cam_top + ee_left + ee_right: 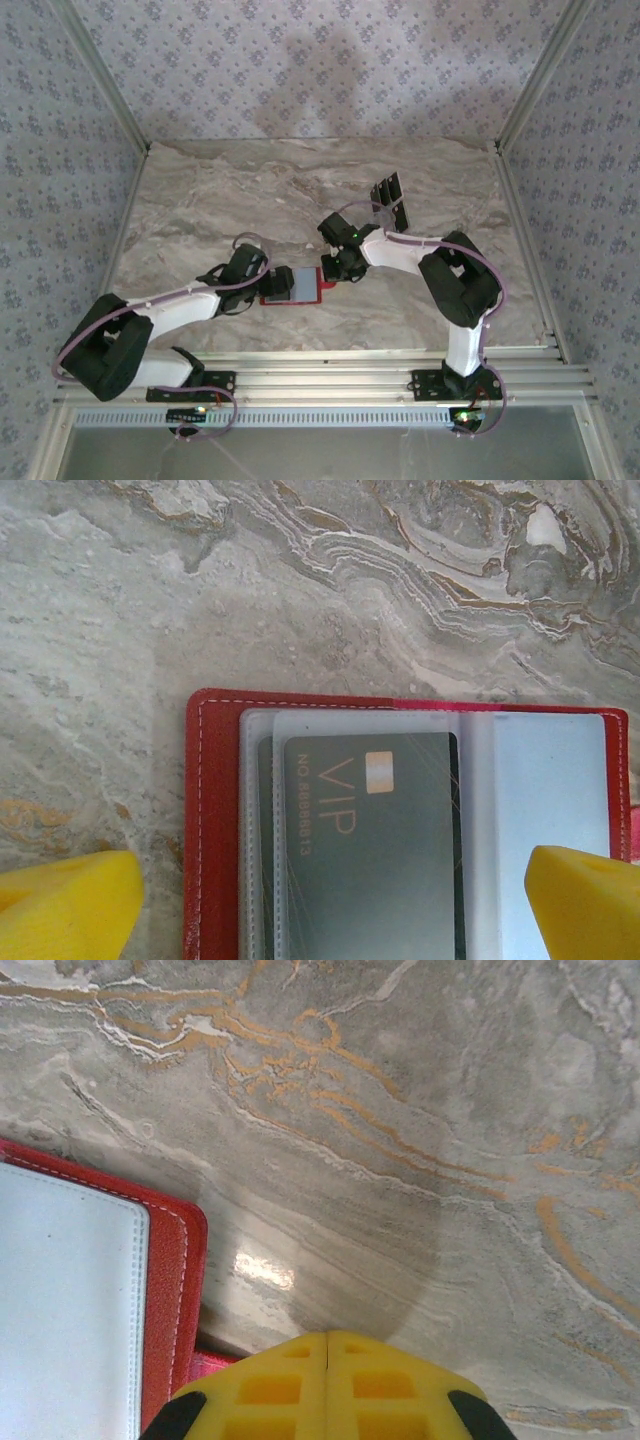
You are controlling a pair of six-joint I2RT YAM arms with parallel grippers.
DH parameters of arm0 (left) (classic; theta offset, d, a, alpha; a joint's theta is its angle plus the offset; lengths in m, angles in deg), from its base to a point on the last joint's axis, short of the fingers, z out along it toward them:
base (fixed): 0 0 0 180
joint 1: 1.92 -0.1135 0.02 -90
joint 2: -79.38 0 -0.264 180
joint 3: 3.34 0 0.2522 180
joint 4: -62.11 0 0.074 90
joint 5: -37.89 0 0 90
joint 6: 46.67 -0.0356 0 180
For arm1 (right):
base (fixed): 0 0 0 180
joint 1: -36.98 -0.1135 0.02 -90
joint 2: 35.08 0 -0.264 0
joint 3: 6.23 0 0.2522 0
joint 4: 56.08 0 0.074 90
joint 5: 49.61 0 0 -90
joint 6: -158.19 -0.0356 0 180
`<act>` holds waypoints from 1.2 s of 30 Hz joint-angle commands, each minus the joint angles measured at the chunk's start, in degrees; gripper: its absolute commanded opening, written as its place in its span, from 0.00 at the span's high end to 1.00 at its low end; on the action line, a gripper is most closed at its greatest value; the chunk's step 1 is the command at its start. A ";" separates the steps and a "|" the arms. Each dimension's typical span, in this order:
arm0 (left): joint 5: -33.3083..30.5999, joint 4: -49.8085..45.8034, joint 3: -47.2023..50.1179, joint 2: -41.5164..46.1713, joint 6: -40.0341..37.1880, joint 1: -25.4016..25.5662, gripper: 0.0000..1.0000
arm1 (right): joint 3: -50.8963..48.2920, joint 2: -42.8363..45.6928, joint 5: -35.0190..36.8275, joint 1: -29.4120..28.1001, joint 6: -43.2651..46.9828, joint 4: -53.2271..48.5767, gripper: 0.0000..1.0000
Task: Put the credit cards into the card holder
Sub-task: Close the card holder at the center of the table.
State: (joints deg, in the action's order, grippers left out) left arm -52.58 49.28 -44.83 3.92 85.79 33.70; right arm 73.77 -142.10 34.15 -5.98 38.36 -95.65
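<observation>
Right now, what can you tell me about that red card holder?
The card holder is a red, leather-looking case with pale stitching, lying open and flat on the marble table. Its cloudy clear pockets face up; one holds a dark card marked VIP, the neighbouring pocket looks empty. The open left gripper hangs over it; the shut right gripper sits by its edge.

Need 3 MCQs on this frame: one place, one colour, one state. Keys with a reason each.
1. Where is the VIP card? A in a clear pocket of the holder; B loose beside it; C under it.
2. Holder cover colour? A blue; B red; C black.
3. Right hand is: A wide open; B shut on a card; C shut on the holder's tab.
Key: 1A, pocket film covers it; 2B, red stitched edge; 3C, closed tight, red tab between.
</observation>
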 commanded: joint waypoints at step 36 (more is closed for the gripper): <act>4.21 13.47 -3.55 4.55 3.58 6.94 0.00 | -0.85 -8.16 -8.28 -0.81 -1.64 7.58 1.00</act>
State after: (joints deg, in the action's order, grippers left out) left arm -48.91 58.07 -46.95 8.02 87.80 39.14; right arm 74.25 -143.24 31.27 -5.08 37.53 -94.90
